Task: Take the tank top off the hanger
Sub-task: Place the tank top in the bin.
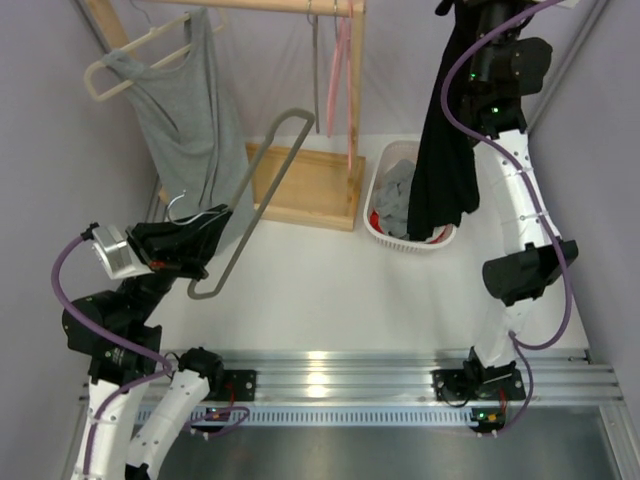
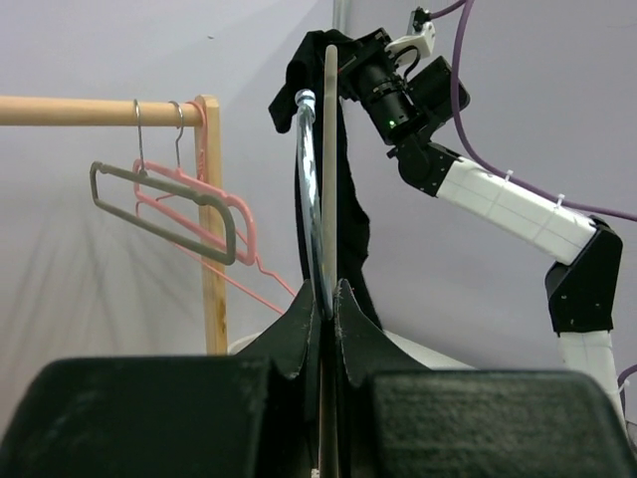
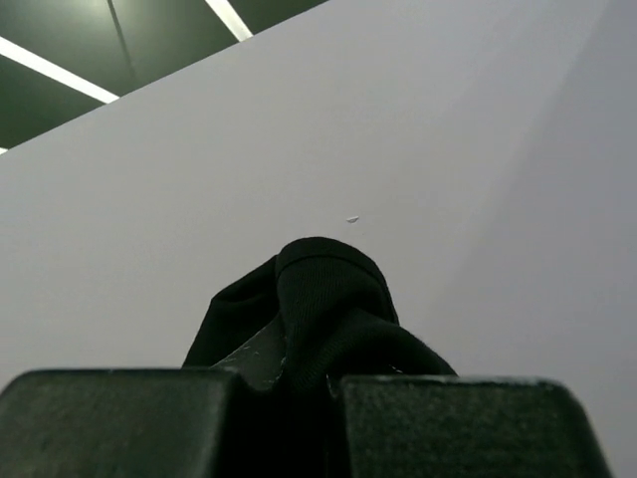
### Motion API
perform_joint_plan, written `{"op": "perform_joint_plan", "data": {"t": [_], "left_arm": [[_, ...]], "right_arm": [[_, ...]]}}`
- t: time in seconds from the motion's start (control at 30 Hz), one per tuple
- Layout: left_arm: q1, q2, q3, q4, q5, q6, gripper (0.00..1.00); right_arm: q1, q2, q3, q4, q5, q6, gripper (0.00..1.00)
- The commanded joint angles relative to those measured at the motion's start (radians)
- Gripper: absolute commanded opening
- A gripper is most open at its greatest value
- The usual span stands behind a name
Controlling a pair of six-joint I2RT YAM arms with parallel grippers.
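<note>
We grip the black tank top [image 1: 445, 160] in our clenched right end effector [image 3: 304, 373], hanging straight down over the far-right laundry basket [image 1: 377, 190], well apart from the grey hanger [image 2: 329, 179] clamped in our left end effector [image 2: 323, 309].

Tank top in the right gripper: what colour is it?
Black; top external view shows the tank top best.

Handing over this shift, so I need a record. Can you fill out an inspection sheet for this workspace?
Surface: white table, no spills seen.
Job's things: black tank top hangs well apart from the bare grey hanger.
Clutter: basket of clothes; wooden rack carrying a grey top on a beige hanger, plus a pink hanger.
Grippers: right gripper shut on the black tank top; left gripper shut on the grey hanger.
Cables: purple cables loop along both arms.
Surroundings: plain pale walls.
</note>
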Motion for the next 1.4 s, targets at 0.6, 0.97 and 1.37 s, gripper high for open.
{"op": "perform_joint_plan", "data": {"t": [0.6, 0.97, 1.37], "left_arm": [[-0.001, -0.033, -0.027, -0.003, -0.035, 0.089, 0.00], [-0.001, -0.054, -0.049, -0.003, -0.018, 0.051, 0.00], [-0.002, -0.064, -0.035, -0.037, 0.006, 0.041, 0.00]], "right_arm": [[-0.031, -0.491, -1.209, 0.140, 0.313, 0.328, 0.00], [-0.040, -0.188, -1.142, -0.448, 0.140, 0.371, 0.10], [-0.018, 0.158, -1.041, -0.595, -0.456, 0.407, 0.00]]}}
